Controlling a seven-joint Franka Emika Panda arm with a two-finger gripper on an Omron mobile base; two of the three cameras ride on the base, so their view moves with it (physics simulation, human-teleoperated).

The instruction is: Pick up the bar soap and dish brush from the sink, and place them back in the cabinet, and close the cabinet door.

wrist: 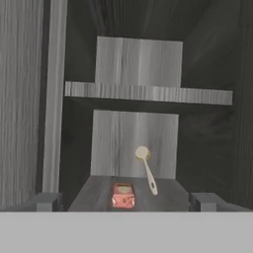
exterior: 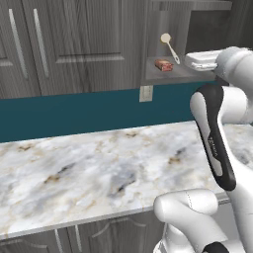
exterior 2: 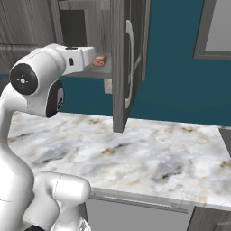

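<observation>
The bar soap (wrist: 123, 194), an orange-red block, lies on the grey lower shelf of the open cabinet (wrist: 94, 195). The dish brush (wrist: 147, 170) stands just right of it, leaning on the back wall with its round head up. Both also show in the left base view, the soap (exterior: 164, 65) and the brush (exterior: 169, 47). My gripper (wrist: 126, 202) is open and empty, its fingertips (wrist: 47, 200) wide apart at the shelf's front edge, short of the soap. The cabinet door (exterior 2: 122, 67) stands swung open to the right, its silver handle (exterior 2: 130, 67) facing away from me. The sink is out of view.
A marble counter (exterior: 99, 168) runs below the cabinet, with a teal backsplash (exterior: 74, 111) and a wall outlet (exterior: 146, 93) behind it. An upper shelf (wrist: 148, 92) crosses the cabinet above. Closed wall cabinets (exterior: 74, 44) stand to the left.
</observation>
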